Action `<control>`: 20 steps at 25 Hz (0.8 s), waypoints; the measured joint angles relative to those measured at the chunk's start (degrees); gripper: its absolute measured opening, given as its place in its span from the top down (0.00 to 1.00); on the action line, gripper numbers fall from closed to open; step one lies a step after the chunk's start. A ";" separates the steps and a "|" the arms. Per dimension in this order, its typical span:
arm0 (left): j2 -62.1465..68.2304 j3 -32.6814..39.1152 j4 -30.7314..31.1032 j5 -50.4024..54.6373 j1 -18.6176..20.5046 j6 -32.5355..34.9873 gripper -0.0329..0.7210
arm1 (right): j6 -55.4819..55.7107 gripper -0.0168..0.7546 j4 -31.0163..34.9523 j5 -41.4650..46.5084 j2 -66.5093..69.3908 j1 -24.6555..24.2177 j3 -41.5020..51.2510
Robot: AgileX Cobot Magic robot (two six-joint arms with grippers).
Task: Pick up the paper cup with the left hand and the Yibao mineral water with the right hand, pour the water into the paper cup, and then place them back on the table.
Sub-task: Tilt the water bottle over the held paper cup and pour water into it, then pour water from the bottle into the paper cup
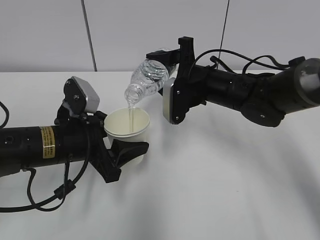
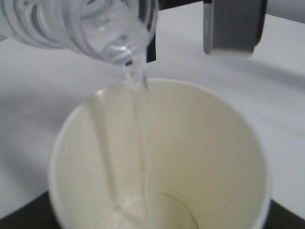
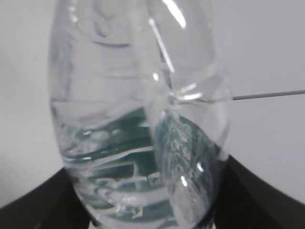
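Note:
My left gripper [image 1: 129, 150] is shut on the white paper cup [image 1: 128, 131] and holds it upright above the table [image 1: 215, 190]. My right gripper [image 1: 172, 62] is shut on the clear Yibao mineral water bottle [image 1: 147, 77], tilted mouth-down to the left over the cup. A thin stream of water [image 1: 131, 114] falls from the bottle mouth into the cup. In the left wrist view the cup's cream inside [image 2: 190, 157] fills the frame, with the bottle neck [image 2: 114, 28] above it and water pooling at the bottom. In the right wrist view the bottle [image 3: 138, 119] fills the frame and hides part of the jaws.
The right arm's flat grey camera plate [image 1: 169, 102] hangs close to the right of the cup. A dark cable [image 1: 45, 202] loops on the table under the left arm. A grey wall stands behind the table.

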 joint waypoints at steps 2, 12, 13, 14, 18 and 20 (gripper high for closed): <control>0.00 0.00 0.00 0.00 0.00 0.00 0.37 | -0.29 0.35 0.02 0.00 0.00 0.00 0.00; 0.00 0.00 0.09 -0.12 0.00 0.00 0.37 | -1.74 0.35 0.25 -0.11 0.00 0.00 0.00; 0.00 0.00 0.13 -0.12 0.00 0.00 0.37 | -1.78 0.35 0.25 -0.11 0.00 0.00 0.00; 0.00 0.00 0.13 -0.12 0.00 0.00 0.37 | -1.87 0.35 0.25 -0.11 0.00 0.00 0.00; 0.00 0.00 0.24 -0.12 0.00 0.00 0.37 | -2.53 0.35 0.34 -0.11 0.00 0.00 0.00; 0.00 0.00 0.28 -0.12 0.00 0.00 0.37 | -2.93 0.35 0.34 -0.22 0.00 0.00 0.00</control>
